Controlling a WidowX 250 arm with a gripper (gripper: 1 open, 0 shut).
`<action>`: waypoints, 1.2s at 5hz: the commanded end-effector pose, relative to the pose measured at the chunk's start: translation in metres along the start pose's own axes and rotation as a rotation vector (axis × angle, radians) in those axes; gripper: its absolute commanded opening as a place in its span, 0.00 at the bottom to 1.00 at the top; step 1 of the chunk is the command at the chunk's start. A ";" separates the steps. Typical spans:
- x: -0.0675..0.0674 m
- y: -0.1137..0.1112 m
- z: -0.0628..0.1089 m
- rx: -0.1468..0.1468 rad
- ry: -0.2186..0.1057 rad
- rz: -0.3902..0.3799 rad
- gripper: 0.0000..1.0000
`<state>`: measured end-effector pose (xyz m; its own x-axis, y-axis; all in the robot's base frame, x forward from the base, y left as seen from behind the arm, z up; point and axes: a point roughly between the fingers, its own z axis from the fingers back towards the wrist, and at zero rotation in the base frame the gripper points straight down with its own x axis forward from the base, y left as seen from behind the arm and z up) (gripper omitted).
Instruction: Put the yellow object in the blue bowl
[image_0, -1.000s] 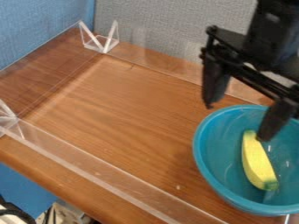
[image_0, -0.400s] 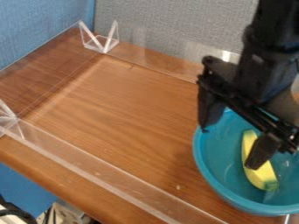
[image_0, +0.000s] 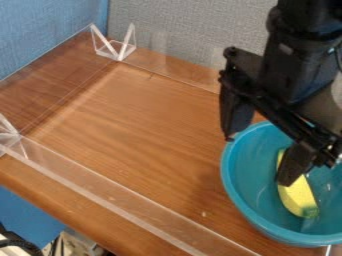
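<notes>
The yellow object (image_0: 299, 193), a banana-like shape, lies inside the blue bowl (image_0: 235, 176) at the right front of the wooden table. My black gripper (image_0: 261, 152) points down over the bowl's left half and is open, with nothing between its fingers. The left finger (image_0: 230, 118) hangs just outside the bowl's left rim. The right finger (image_0: 297, 163) stands in front of the yellow object's upper end and hides part of it. I cannot tell whether that finger touches it.
A low clear acrylic wall (image_0: 94, 195) rims the wooden table (image_0: 120, 120), with triangular brackets at the back (image_0: 114, 42) and at the left (image_0: 8, 135). A blue backdrop stands at the left. The bowl's right side runs out of frame.
The gripper has shifted left and toward the front of the picture and rolled slightly, staying open. The yellow object and the bowl have not moved.
</notes>
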<state>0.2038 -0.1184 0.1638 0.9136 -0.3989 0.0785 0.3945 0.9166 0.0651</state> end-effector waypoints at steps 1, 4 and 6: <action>0.007 0.006 0.021 -0.010 -0.081 -0.038 1.00; 0.006 -0.001 0.016 -0.003 -0.086 -0.023 1.00; 0.007 -0.002 0.013 0.024 -0.068 0.038 1.00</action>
<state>0.2063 -0.1209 0.1691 0.9246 -0.3616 0.1203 0.3528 0.9315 0.0883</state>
